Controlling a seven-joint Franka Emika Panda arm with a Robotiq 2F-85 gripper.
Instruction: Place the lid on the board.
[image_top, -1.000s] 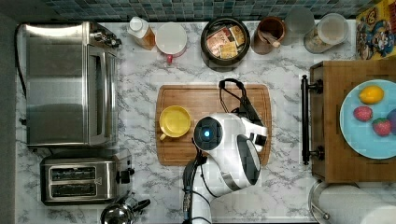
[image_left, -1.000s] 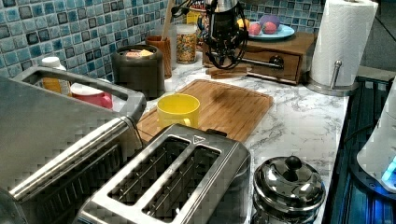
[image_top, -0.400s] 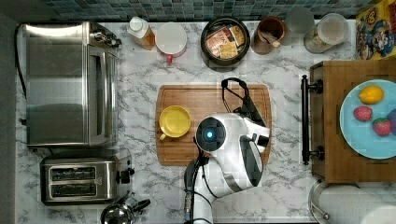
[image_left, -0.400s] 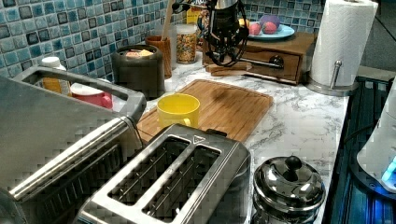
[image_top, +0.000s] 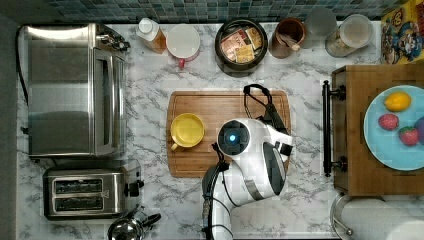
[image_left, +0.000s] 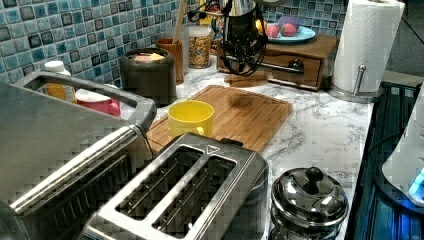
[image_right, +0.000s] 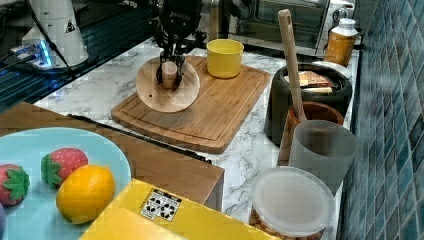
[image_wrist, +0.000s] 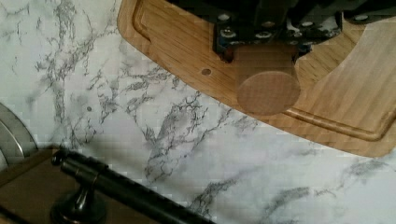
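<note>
The claw pinches the knob of the stiff, light lid, tilted at the board's three o'clock edge.

The white Franka arm rises from its base at the near edge of the counter in the top view and bends forward, its rounded white shoulder and elbow housings stacked over one another, a blue light glowing on the topmost joint. Black cables loop off the wrist beyond that. In the right view the black wrist section comes down from above, and the black two-fingered gripper points downward but tilted. Its fingers are closed on the short round knob of the flat round light tan wooden lid, which hangs tilted, one face turned toward the right view's camera.
</note>
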